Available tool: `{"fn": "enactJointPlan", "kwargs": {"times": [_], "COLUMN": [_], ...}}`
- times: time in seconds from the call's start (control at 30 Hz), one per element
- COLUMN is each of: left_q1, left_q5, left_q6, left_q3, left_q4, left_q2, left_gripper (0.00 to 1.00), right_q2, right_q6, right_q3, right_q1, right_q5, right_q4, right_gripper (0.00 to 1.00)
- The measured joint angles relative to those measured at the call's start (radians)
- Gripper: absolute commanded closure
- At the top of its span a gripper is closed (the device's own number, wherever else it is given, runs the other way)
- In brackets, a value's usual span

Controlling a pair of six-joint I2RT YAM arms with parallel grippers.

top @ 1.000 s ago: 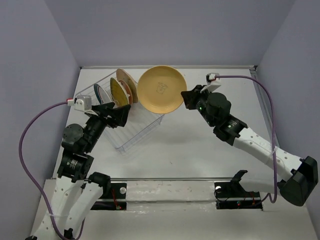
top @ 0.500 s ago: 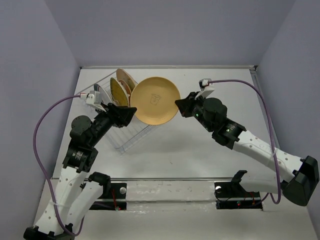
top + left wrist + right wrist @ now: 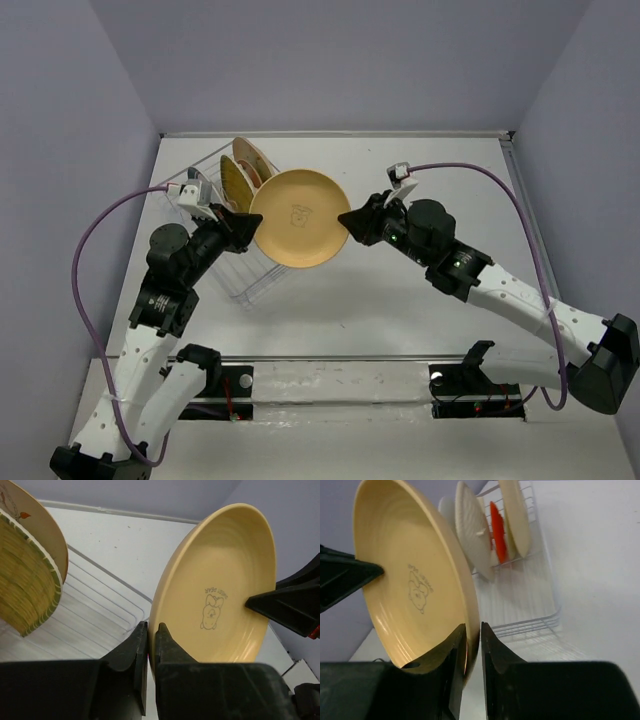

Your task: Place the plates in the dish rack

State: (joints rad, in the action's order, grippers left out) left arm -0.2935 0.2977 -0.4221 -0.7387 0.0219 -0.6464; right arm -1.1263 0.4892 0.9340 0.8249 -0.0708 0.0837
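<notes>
A round tan plate with a small printed figure is held face up above the near end of the wire dish rack. My left gripper is shut on the plate's left rim; the left wrist view shows both fingers pressed on the plate. My right gripper straddles the opposite rim. In the right wrist view its jaws stand slightly apart around the plate, with a thin gap at the back face. Other plates stand in the rack's far end: a ribbed yellow one and a tan one.
The right wrist view shows a red-orange plate between a ribbed plate and a tan one in the rack. Grey walls enclose the white table. Purple cables loop from both wrists.
The right arm carried the tan plate left and down toward the left arm. The left gripper closed on its left rim, and the right jaws have loosened.
</notes>
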Motion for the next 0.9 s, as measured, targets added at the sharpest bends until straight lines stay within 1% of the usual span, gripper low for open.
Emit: {"fn": "enactJointPlan", "kwargs": {"times": [0.07, 0.1, 0.17, 0.23, 0.3, 0.37, 0.4, 0.47, 0.5, 0.53, 0.6, 0.63, 0.67, 0.7, 0.77, 0.9], "left_q1": [0.0, 0.0, -0.002, -0.003, -0.006, -0.006, -0.006, -0.006, -0.006, -0.006, -0.009, -0.016, -0.017, -0.016, -0.013, -0.013], "left_q5": [0.013, 0.025, 0.067, 0.108, 0.138, 0.151, 0.154, 0.147, 0.139, 0.128, 0.115, 0.103, 0.084, 0.047, -0.007, -0.207], "left_q6": [0.008, 0.01, 0.01, 0.014, 0.028, 0.047, 0.061, 0.09, 0.103, 0.119, 0.14, 0.147, 0.157, 0.149, 0.16, 0.181], "left_q3": [0.0, 0.0, 0.0, 0.0, -0.001, -0.007, -0.014, -0.027, -0.032, -0.037, -0.045, -0.055, -0.068, -0.085, -0.12, -0.229], "left_q4": [0.009, 0.012, 0.015, 0.016, 0.029, 0.055, 0.077, 0.112, 0.127, 0.145, 0.163, 0.175, 0.194, 0.215, 0.251, 0.346], "left_q2": [0.005, 0.007, 0.02, 0.042, 0.068, 0.084, 0.094, 0.109, 0.117, 0.123, 0.135, 0.143, 0.148, 0.153, 0.159, 0.196], "left_gripper": [0.95, 0.95, 0.95, 0.95, 0.94, 0.95, 0.95, 0.95, 0.94, 0.77, 0.5, 0.27, 0.17, 0.02, 0.01, 0.01], "right_q2": [0.0, -0.002, -0.007, -0.012, -0.012, -0.01, -0.009, -0.005, -0.002, -0.001, -0.009, -0.016, -0.035, -0.057, -0.101, -0.216], "right_q6": [-0.011, -0.035, -0.078, -0.108, -0.129, -0.146, -0.153, -0.158, -0.159, -0.149, -0.128, -0.126, -0.128, -0.13, -0.13, -0.128], "right_q3": [0.0, 0.002, 0.004, 0.004, 0.004, 0.004, 0.004, 0.004, 0.005, 0.008, 0.032, 0.042, 0.072, 0.102, 0.154, 0.297], "right_q1": [-0.003, 0.001, 0.002, 0.002, 0.002, 0.002, 0.002, 0.002, 0.002, 0.002, 0.001, -0.002, -0.005, -0.001, 0.002, 0.015], "right_q5": [0.065, 0.124, 0.217, 0.288, 0.335, 0.369, 0.384, 0.411, 0.429, 0.442, 0.45, 0.459, 0.473, 0.478, 0.478, 0.413], "right_q4": [0.006, 0.005, 0.003, -0.003, -0.004, -0.005, -0.005, -0.004, -0.003, -0.006, -0.027, -0.031, -0.048, -0.057, -0.064, -0.107], "right_gripper": [0.48, 0.39, 0.3, 0.28, 0.31, 0.39, 0.52, 0.72, 0.9, 0.93, 0.93, 0.93, 0.93, 0.93, 0.93, 0.93]}}
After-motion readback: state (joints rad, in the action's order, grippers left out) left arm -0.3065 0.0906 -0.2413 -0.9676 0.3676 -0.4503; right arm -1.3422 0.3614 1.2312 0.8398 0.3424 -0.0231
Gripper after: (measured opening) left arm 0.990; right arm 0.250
